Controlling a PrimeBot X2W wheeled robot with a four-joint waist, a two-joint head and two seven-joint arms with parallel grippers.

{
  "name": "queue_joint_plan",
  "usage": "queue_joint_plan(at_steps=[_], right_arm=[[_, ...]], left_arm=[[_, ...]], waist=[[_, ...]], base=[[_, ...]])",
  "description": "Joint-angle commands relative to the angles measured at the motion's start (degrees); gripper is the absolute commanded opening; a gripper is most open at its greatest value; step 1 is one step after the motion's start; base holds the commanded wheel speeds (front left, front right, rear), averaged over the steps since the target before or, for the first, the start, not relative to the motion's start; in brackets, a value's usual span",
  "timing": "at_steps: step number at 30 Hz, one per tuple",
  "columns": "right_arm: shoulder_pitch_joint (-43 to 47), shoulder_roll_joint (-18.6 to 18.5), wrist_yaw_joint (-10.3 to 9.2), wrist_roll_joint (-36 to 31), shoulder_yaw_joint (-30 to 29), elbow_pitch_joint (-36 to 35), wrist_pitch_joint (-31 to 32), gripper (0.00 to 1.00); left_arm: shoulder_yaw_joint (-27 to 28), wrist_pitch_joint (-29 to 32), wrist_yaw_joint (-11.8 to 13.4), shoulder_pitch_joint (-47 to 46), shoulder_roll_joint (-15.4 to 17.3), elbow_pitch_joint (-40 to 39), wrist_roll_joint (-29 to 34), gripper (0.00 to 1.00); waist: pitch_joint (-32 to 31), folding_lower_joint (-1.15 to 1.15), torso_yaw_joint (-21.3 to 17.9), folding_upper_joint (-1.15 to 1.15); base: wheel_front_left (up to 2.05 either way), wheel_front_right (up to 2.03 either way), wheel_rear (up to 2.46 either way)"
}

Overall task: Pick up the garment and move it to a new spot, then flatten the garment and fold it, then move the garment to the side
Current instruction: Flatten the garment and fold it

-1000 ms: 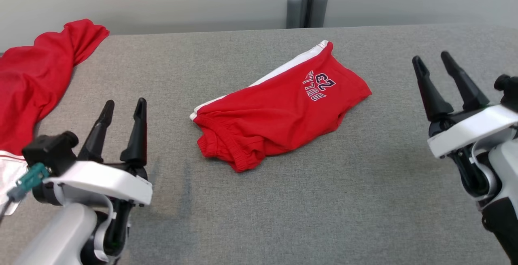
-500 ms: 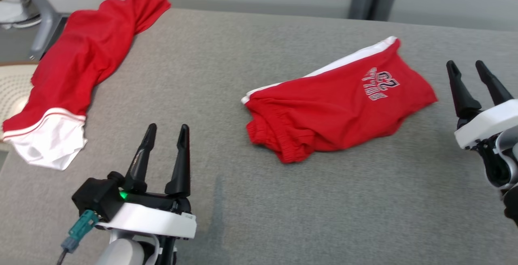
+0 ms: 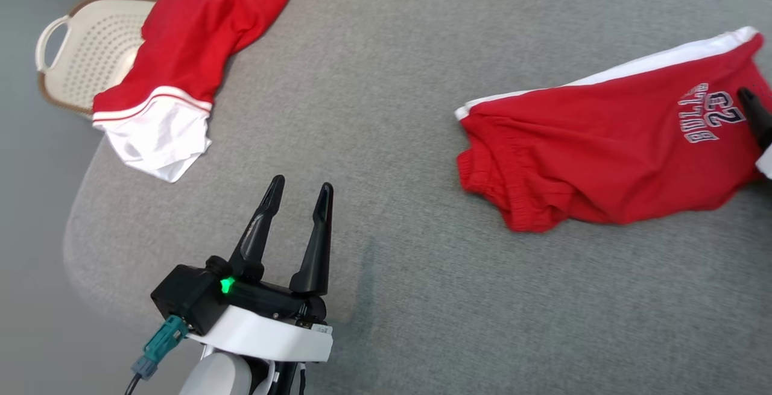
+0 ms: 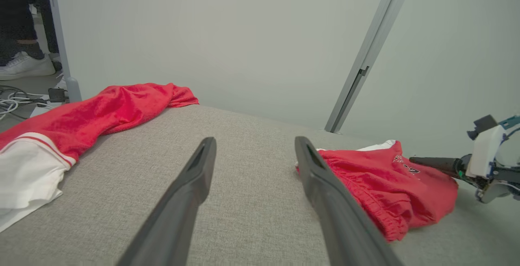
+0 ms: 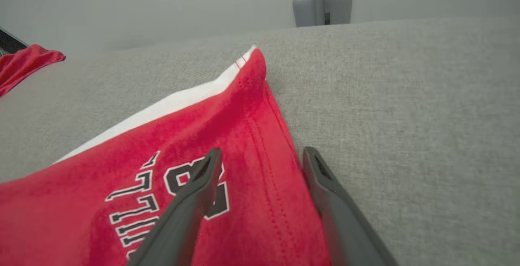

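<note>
Roughly flat on grey fabric-covered table [image 3: 386, 81]: folded red shorts with white side stripe and number print [image 3: 603, 142], lying under right gripper [image 5: 263, 151], fingers spread wide, gripping nothing; contact unclear. Left gripper [image 3: 301, 184] likewise spread and empty, aimed between shorts and crumpled red garment with white hem [image 3: 193, 39], touching neither. Cream perforated basket [image 3: 90, 57] just beyond that garment.

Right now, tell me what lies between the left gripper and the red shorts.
Bare grey table; nothing lies between the left gripper and the red shorts, as the head view shows.
</note>
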Motion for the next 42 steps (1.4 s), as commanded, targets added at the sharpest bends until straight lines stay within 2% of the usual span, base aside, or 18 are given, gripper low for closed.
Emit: queue_joint_plan(at_steps=[1, 6, 10, 11, 13, 15, 24, 36, 42], right_arm=[[-1.22, -1.04, 0.01, 1.1, -0.03, 1.79, 2.04, 1.0], [-1.5, 0.48, 0.0, 4.67, 0.35, 7.37, 12.26, 1.0], [-1.05, 1.89, 0.01, 6.76, 0.45, 7.14, 16.12, 1.0], [-0.86, 2.18, 0.01, 7.28, 0.52, 6.53, 16.59, 0.5], [-0.38, 2.55, 0.01, 8.12, 0.72, 5.12, 16.71, 0.0], [-0.11, 2.89, 0.01, 9.08, 0.74, 3.6, 15.88, 0.0], [2.9, 2.85, 0.01, 13.43, -0.53, -2.82, 4.29, 0.0], [11.01, 1.29, 0.01, 17.85, 1.4, -9.06, -3.37, 0.0], [13.24, -0.64, 0.01, 17.81, 2.85, -8.67, -7.63, 0.0]], left_arm=[[0.29, -0.07, -0.36, 0.38, 0.0, 0.16, 0.52, 1.0], [0.95, -0.07, -0.98, 0.98, -0.31, 0.37, 0.98, 1.0], [0.96, -0.07, -0.49, 1.24, -0.33, 0.3, 0.18, 1.0], [0.81, -0.07, -0.41, 1.31, -0.34, 0.3, 0.03, 1.0], [0.49, -0.07, -0.36, 1.21, -0.33, 0.37, 0.13, 1.0], [0.35, -0.07, -0.29, 1.11, -0.31, 0.58, 0.39, 1.0], [0.57, -0.07, -0.97, 1.15, -0.31, 1.74, 1.3, 1.0], [2.14, -0.08, -1.37, 2.52, -0.3, 2.86, 2.08, 1.0], [2.73, -0.08, -1.44, 2.84, -0.3, 3.17, 1.9, 1.0]], waist=[[1.82, 0.0, 2.22, 0.0], [1.56, 0.0, 3.08, 0.0], [0.72, 0.0, 2.7, 0.0], [0.39, 0.0, 2.4, 0.0], [-0.34, 0.0, 1.71, 0.0], [-1.08, 0.0, 0.88, 0.0], [-4.67, 0.0, -3.53, 0.0], [-8.97, 0.0, -12.28, 0.0], [-10.23, 0.0, -14.54, 0.0]], base=[[0.0, 0.0, 0.0], [0.0, 0.0, 0.0], [0.0, 0.0, 0.0], [0.0, 0.0, 0.0], [0.0, 0.0, 0.0], [0.0, 0.0, 0.0], [0.0, 0.0, 0.0], [0.0, 0.0, 0.0], [0.0, 0.0, 0.0]])
